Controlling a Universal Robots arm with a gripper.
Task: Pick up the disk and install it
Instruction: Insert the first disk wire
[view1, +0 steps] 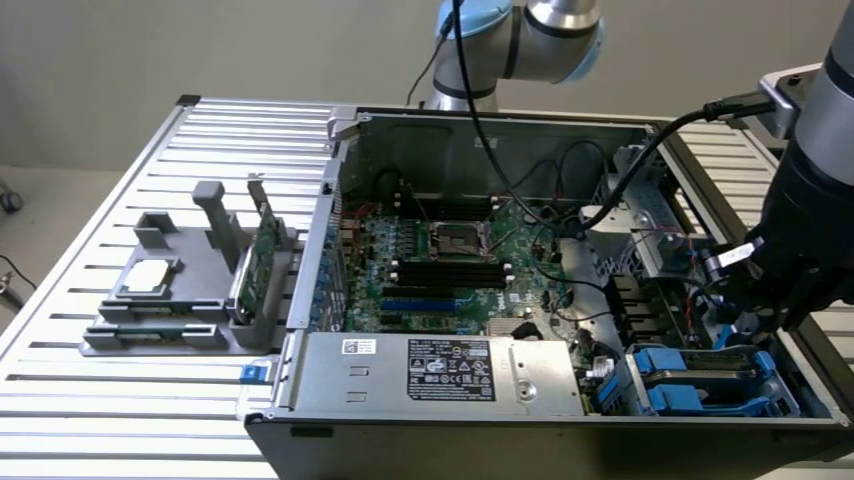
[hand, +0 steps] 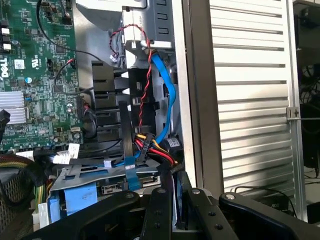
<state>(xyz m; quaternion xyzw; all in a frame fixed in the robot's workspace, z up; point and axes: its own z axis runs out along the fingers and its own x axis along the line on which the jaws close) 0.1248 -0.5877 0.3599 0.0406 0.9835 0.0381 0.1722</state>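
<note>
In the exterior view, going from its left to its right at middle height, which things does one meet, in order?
small silver chip → green circuit card → processor socket → robot arm

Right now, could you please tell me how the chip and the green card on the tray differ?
The chip is silver and square; the card is green and longer. The chip lies flat, while the card stands on edge. The chip sits toward the exterior view's left of the card. Both rest on the grey tray.
</note>
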